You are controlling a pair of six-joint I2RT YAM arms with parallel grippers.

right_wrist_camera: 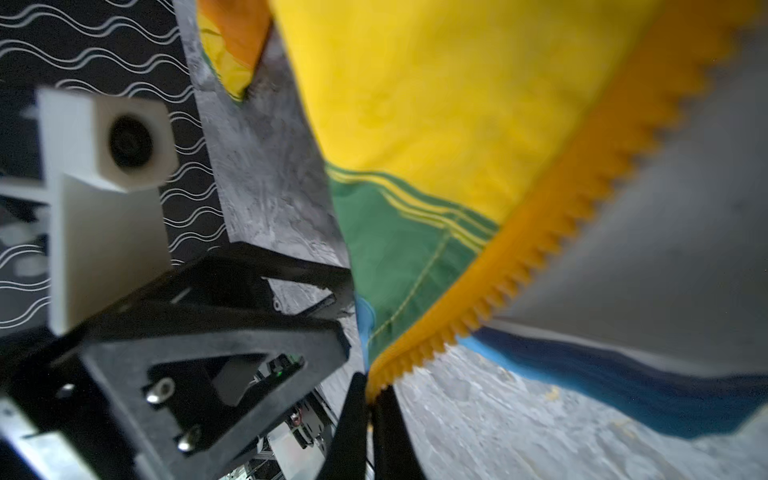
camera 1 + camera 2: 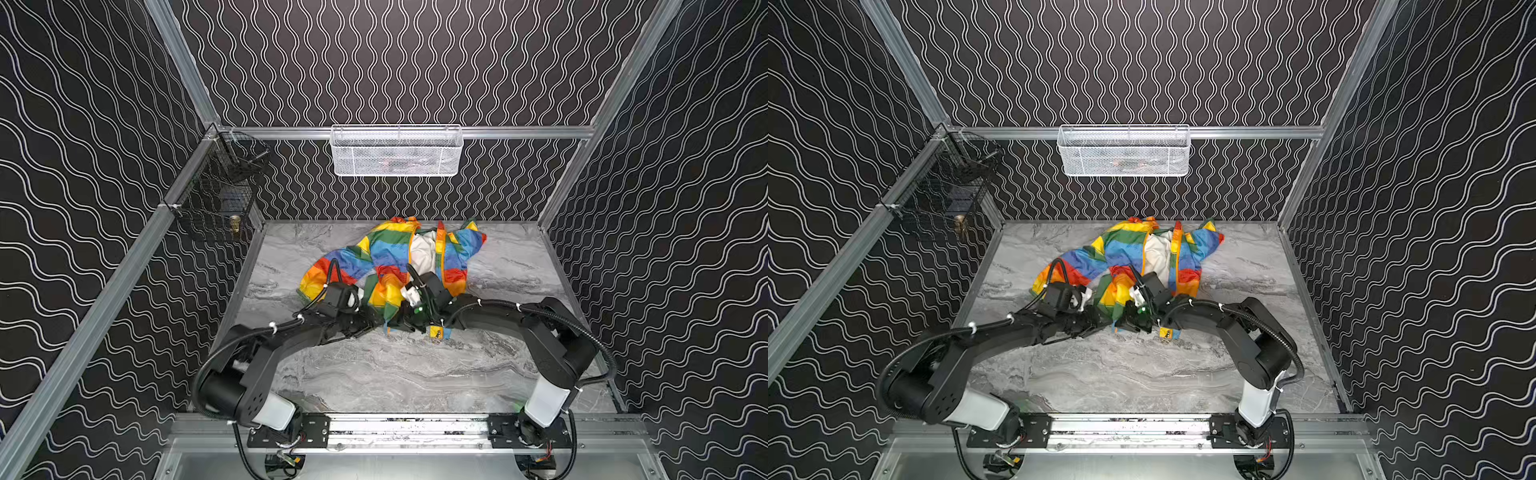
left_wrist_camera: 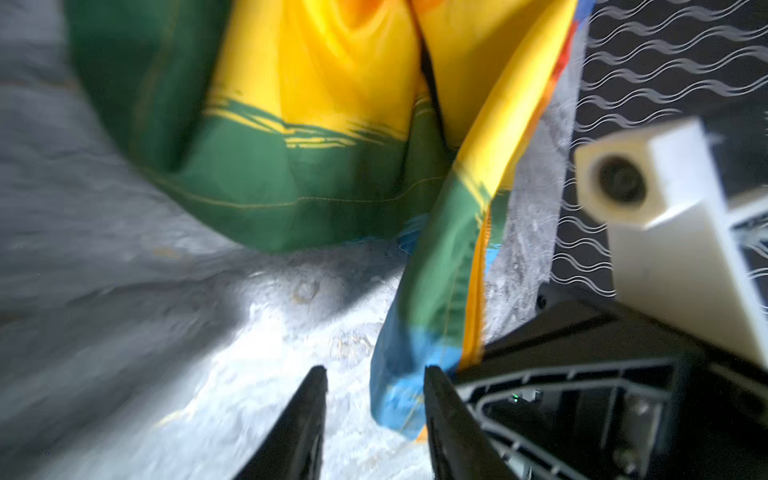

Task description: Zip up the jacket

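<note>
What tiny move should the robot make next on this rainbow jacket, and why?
Probably the left gripper should move to the other front edge of the jacket and close there. The right gripper pinches the bottom of one orange zipper strip, the left jaws stand open on nothing, and the white lining shows the front is unzipped.

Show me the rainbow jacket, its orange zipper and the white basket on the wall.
jacket (image 2: 388,249): in a top view, on a blue stripe of its front panel.
zipper (image 1: 552,216): in the right wrist view, on the orange toothed edge.
white basket (image 2: 395,160): in a top view, on its mesh front wall.
</note>
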